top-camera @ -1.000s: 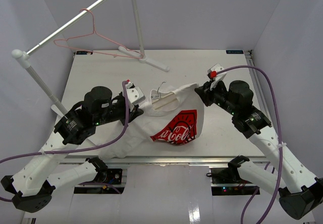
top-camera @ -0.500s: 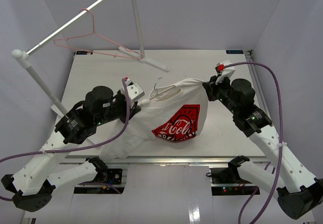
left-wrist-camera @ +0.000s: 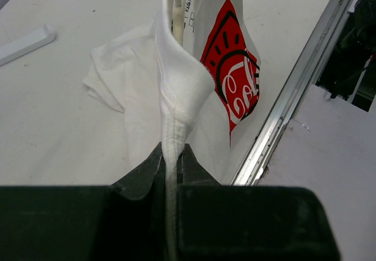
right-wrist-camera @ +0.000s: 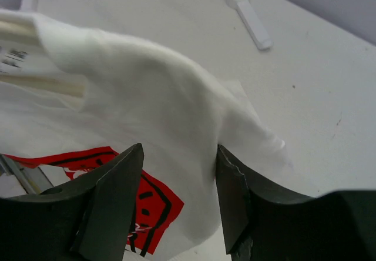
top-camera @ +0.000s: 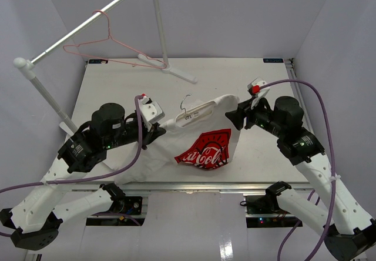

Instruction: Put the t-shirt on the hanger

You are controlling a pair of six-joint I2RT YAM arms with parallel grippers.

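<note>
The white t-shirt with its red logo hangs stretched between my two arms above the table. The pale beige hanger sits inside the collar, its small hook sticking out at the top. My left gripper is shut on a ridge of the shirt's cloth beside the collar. My right gripper is open at the shirt's other shoulder. There the white cloth drapes loosely between the spread fingers, and the hanger's bars show under the fabric.
A clothes rack stands at the back left, its pole rising from a white foot. A thin pink wire hanger hangs on its bar. The table's metal front rail runs just below the shirt.
The right gripper's jaws have gone from shut to open and let go of the shirt's shoulder. It is at about the same height, and the shirt hangs much as before. The left grip is unchanged.
</note>
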